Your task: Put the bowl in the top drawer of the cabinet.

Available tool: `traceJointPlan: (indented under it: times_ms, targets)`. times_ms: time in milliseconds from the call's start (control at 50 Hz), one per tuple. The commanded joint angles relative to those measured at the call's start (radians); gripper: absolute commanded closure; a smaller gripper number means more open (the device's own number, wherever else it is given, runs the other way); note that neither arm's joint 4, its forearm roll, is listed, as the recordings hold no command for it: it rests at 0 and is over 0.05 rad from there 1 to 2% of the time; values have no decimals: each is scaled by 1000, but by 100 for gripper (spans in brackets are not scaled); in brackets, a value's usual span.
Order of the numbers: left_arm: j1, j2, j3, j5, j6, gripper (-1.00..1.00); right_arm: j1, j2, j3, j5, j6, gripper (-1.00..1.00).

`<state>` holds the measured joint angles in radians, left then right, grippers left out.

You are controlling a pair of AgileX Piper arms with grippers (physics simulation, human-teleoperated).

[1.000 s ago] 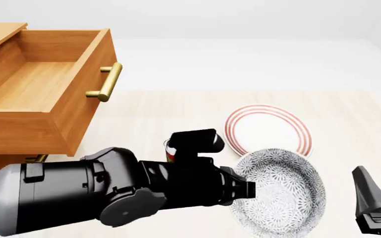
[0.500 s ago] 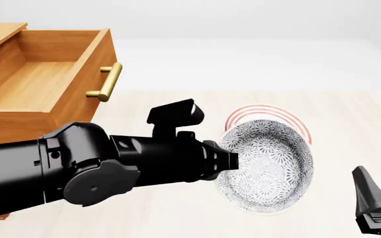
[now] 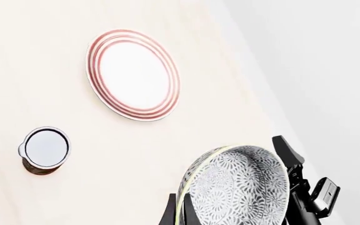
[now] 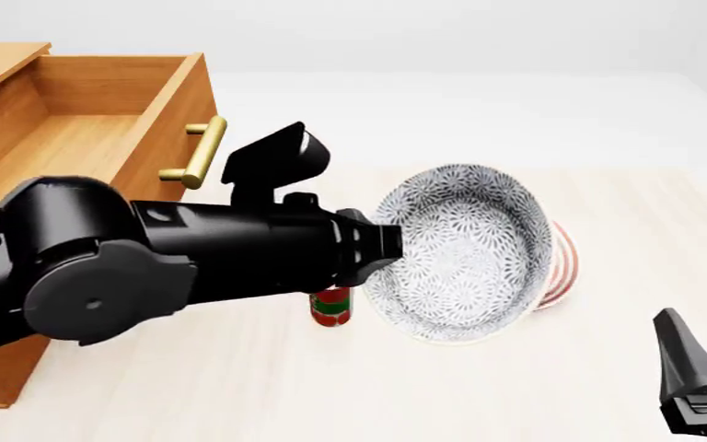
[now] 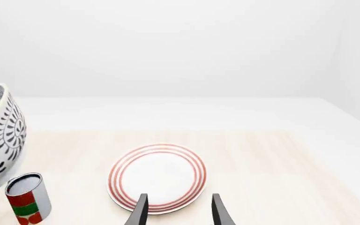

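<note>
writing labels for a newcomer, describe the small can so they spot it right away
Start at the big orange-brown cabinet on the left of the front view, then look right to the pale table under the black left arm. The can stands upright there, beside the red-ringed plate. It is the only small cylinder: red and green sides, silver lid, unlike the wide plate and patterned bowl.

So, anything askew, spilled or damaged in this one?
Only the bowl: the left claw holds it off the table by its rim, tipped nearly on edge with its opening facing the front camera. That fits carrying it. The plate lies flat, the can stands upright, and the top drawer is open.
</note>
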<state>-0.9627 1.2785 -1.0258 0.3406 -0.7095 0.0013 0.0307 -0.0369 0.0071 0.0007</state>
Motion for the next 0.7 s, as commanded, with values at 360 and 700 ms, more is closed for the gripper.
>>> traceJointPlan:
  times_ms: [360,700]
  targets:
    - [98,-98,-44,75,27,100,0,0,0,0,0,-100]
    - [170,-141,-93,130,44,100,0,0,0,0,0,-100]
